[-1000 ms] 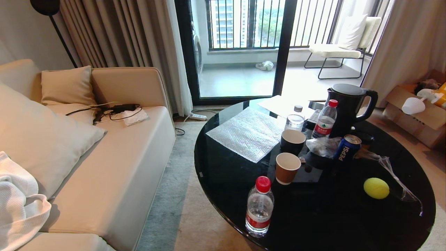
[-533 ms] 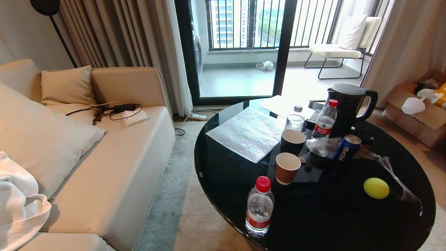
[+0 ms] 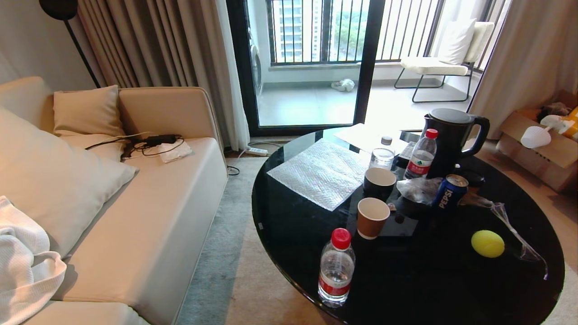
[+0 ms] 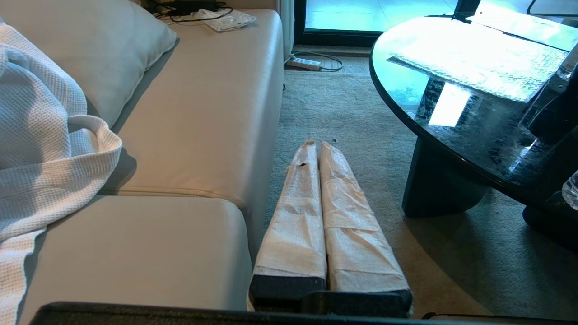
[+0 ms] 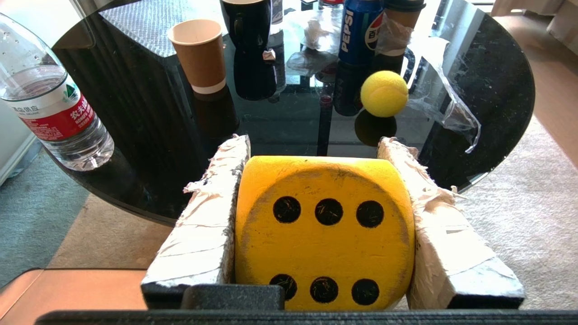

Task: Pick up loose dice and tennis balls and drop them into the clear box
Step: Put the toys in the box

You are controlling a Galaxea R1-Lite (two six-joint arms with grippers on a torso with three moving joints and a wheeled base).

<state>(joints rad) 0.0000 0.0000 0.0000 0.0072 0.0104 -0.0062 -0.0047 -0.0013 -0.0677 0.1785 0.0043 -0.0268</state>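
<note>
- Gripping a yellow die (image 5: 324,234) between its taped fingers (image 5: 205,221), the right gripper (image 5: 316,149) points nearly straight down by the black round table (image 5: 492,90), off its near edge
- Showing six dots on its upper face, the die fills the gap between both pads
- A tennis ball (image 3: 487,243) lies on the table near its right edge, just beside a crumpled clear wrapper (image 3: 519,230), beyond the gripper in the right wrist view
- The left gripper (image 4: 315,143) hangs idle above the carpet (image 4: 361,113) between sofa (image 4: 203,135) and table, its fingers pressed together and holding nothing
- The clear box shows in no view
</note>
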